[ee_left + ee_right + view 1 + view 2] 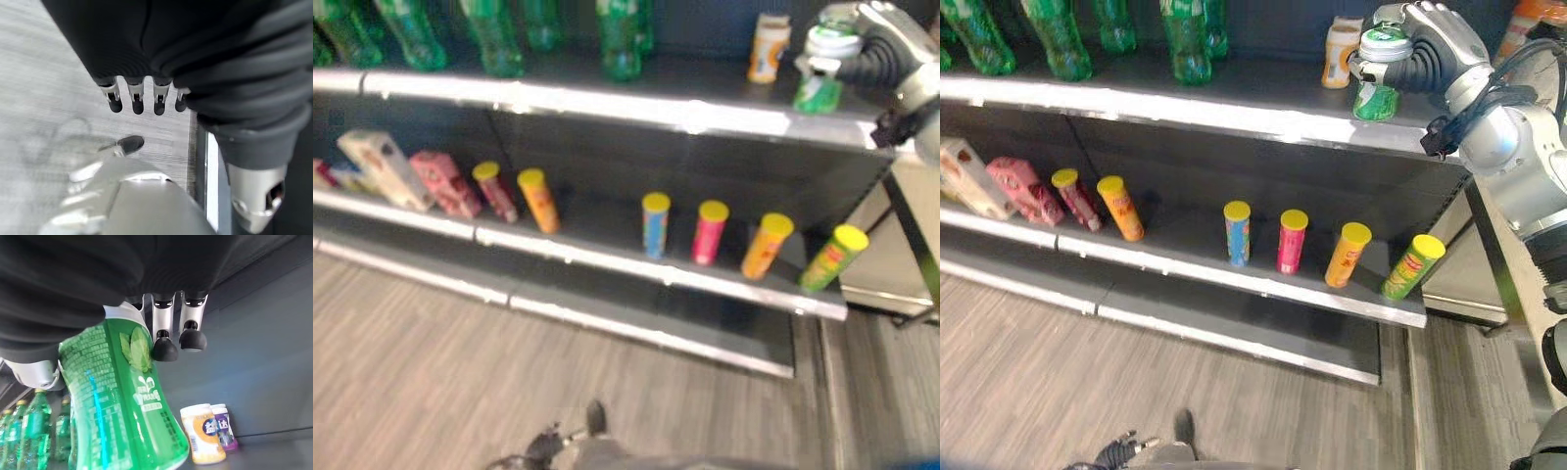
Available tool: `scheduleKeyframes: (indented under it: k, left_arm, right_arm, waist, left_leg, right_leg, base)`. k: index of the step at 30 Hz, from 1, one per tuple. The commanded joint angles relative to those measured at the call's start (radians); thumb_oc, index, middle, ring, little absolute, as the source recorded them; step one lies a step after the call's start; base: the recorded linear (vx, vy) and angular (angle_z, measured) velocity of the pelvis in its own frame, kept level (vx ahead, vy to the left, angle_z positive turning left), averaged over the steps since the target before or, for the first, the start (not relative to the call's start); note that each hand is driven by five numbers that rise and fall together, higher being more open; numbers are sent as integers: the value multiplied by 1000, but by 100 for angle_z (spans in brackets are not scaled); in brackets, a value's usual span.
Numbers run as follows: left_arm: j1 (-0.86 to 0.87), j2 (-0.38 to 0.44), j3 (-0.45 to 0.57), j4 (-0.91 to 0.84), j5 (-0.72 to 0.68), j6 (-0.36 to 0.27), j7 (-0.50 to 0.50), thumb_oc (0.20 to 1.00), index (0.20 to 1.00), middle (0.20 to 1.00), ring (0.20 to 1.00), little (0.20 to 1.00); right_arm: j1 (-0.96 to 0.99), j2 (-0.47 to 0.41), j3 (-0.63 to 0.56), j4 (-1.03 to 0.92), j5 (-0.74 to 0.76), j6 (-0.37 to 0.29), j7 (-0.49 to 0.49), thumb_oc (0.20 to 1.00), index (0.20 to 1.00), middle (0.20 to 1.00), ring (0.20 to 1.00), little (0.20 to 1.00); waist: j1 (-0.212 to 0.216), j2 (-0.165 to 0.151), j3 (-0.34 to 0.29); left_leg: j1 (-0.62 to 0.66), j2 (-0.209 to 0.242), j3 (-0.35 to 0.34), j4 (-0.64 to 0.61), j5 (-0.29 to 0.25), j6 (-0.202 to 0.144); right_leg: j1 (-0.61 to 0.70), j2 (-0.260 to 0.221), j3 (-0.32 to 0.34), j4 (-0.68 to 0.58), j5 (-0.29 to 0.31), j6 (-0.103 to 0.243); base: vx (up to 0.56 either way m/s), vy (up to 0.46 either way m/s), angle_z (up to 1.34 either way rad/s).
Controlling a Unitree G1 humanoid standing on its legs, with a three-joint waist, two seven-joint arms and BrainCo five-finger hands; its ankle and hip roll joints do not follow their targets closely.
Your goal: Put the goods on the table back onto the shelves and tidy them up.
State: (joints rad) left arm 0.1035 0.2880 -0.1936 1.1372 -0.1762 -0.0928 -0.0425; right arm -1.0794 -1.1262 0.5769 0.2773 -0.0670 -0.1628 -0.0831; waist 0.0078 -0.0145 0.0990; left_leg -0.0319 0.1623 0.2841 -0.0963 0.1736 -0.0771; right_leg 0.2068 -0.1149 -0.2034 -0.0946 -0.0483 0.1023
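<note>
I have my right hand (1430, 54) up at the right end of the upper shelf (1234, 113), its fingers (166, 347) curled round a green canister (1376, 83) with a white lid. The canister stands roughly upright, long axis vertical, lid up under my palm, its base at or just above the shelf surface; I cannot tell whether it touches. Just beside it, farther back, stands an orange-and-white jar (1340, 54), with a purple one (225, 426) behind that. Green bottles (1185, 39) line the shelf to the left. On the lower shelf (1234, 279), yellow-lidded tubes (1291, 240) stand in a row. My left hand (142, 95) hangs over the floor (49, 98), fingers spread open, holding nothing.
</note>
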Motion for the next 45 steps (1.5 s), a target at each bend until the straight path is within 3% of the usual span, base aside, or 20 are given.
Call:
scheduleKeyframes:
  k: [1,4,8,9,11,12,18,45]
  left_arm:
    - [-84,24,-24,-14,-16,-43,27,1000,1000,1000,1000,1000]
    - [-101,35,-27,-25,-17,-43,32,1000,1000,1000,1000,1000]
    - [-101,35,-27,-25,-17,-43,32,1000,1000,1000,1000,1000]
    - [-119,44,-31,-18,-14,-42,38,1000,1000,1000,1000,1000]
    - [-124,49,-27,-14,-15,-45,34,1000,1000,1000,1000,1000]
    - [-123,71,-17,-8,-10,-50,33,1000,1000,1000,1000,1000]
    - [-97,44,-8,6,-2,-42,23,1000,1000,1000,1000,1000]
    - [-55,9,-28,-35,-3,-29,9,1000,1000,1000,1000,1000]
  right_arm:
    - [-89,-4,-41,4,-2,-1,-26,200,200,200,200,200]
    - [-79,10,-53,1,-8,5,-26,200,200,200,200,200]
    - [-79,10,-53,1,-8,5,-26,200,200,200,200,200]
    - [-90,31,-52,3,-5,10,-27,200,200,200,200,200]
    - [-111,30,-32,15,-1,13,-18,200,200,200,200,200]
    - [-151,13,8,38,-3,15,-7,200,200,200,200,200]
    - [-126,42,15,61,0,17,7,200,200,200,200,200]
    - [-31,37,36,141,-40,26,62,200,200,200,200,200]
  waist:
    - [55,5,-23]
    - [48,8,-16]
    - [50,7,-17]
    - [28,21,10]
    - [29,18,9]
    - [27,5,10]
    - [44,-16,-26]
    - [55,-6,-19]
  left_leg:
    - [46,2,24,9,-81,-85]
    - [68,-26,44,9,-104,-53]
    - [67,-27,46,9,-104,-52]
    - [92,-39,57,9,-132,-33]
    - [97,-50,62,9,-148,-36]
    - [90,-51,56,9,-146,-43]
    - [107,-45,85,9,-148,-54]
    - [152,-6,98,17,-139,-79]
  right_leg:
    - [-34,-57,-90,65,-24,63]
    - [-96,-93,-83,206,-16,80]
    - [-102,-95,-80,214,-20,81]
    - [-206,-110,-69,337,3,94]
    - [-219,-132,-103,250,38,89]
    - [-200,-147,-141,127,65,105]
    - [-136,-134,-172,33,96,98]
    - [-52,-89,-207,17,49,75]
  base:
    - [147,197,-35]
    - [126,186,-13]
    - [17,51,-3]
    - [61,151,1]
    - [78,33,-23]
    - [80,-81,-30]
    - [76,-62,10]
    - [18,-31,1]
